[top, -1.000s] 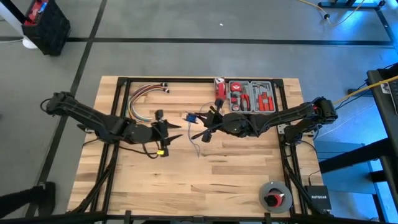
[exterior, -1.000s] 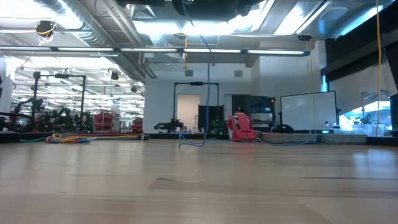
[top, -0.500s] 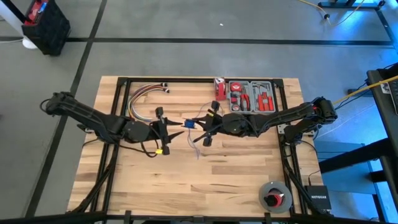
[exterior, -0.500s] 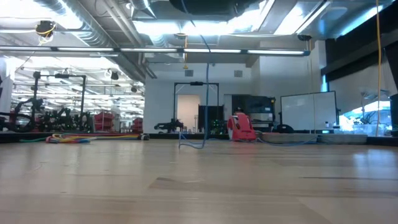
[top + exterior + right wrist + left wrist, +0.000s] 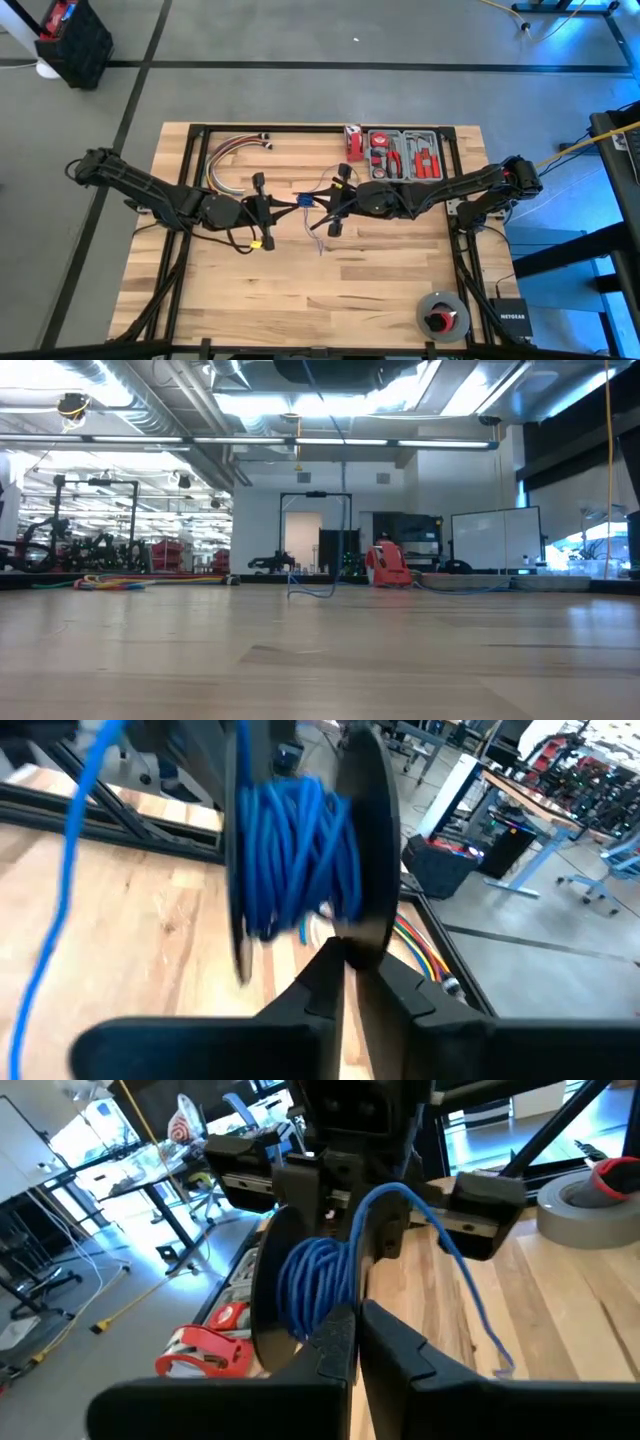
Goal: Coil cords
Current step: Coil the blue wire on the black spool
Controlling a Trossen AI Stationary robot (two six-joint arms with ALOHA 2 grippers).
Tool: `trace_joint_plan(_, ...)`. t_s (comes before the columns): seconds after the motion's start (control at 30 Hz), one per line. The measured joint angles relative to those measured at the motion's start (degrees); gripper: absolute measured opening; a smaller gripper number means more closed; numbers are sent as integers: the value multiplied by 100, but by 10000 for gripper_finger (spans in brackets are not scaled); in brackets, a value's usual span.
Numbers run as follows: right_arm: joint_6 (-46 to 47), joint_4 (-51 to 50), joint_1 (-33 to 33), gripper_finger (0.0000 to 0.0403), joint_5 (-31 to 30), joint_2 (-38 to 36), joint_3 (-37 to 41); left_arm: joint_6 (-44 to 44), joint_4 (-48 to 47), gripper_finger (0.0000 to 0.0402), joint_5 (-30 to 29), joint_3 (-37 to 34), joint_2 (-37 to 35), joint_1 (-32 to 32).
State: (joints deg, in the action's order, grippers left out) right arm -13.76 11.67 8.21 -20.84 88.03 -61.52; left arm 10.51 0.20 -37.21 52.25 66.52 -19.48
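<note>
I see a light wooden table (image 5: 300, 290) carrying a bundle of red, yellow and white wires (image 5: 222, 158) beyond the left gripper (image 5: 283, 204). A red tool tray (image 5: 403, 154) sits just past the right gripper (image 5: 318, 207), a grey tape roll (image 5: 442, 315) well in front of it. Loose blue cord (image 5: 318, 238) trails onto the wood below both grippers.

The high view looks straight down on the whole table (image 5: 300, 290). The low view sits at tabletop level, facing the room beyond. Each wrist view looks closely along its fingers at the blue spool (image 5: 315, 1280), from opposite sides; all four views share the table.
</note>
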Motion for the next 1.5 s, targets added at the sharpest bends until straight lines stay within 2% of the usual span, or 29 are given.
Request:
trace_joint_plan(0.27,19,-78,6,56,155,-25,-30,-129,-65,3,-50,0,0,-122)
trace_joint_plan(0.4,26,-1400,136,67,-225,-279,-447,-126,-134,2,-73,0,-3,-157)
trace_joint_plan(0.57,100,-2682,507,107,-745,-681,-1105,-135,-191,2,-72,0,-4,-194)
trace_joint_plan(0.77,14,-2312,554,132,69,-676,-1189,-106,-278,1,-68,0,-4,-193)
trace_joint_plan(1.0,-150,-1712,223,133,347,-268,-1187,-60,-303,1,-52,0,-4,-230)
trace_joint_plan(1.2,-153,-1655,61,133,445,-157,-1180,10,-311,1,-50,-20,-2,-312)
trace_joint_plan(1.37,-146,-1574,35,133,972,-153,-1180,43,-277,3,-48,-20,-2,-383)
trace_joint_plan(1.5,-168,-1613,35,128,969,-24,-1181,43,-269,4,-46,-22,-2,-378)
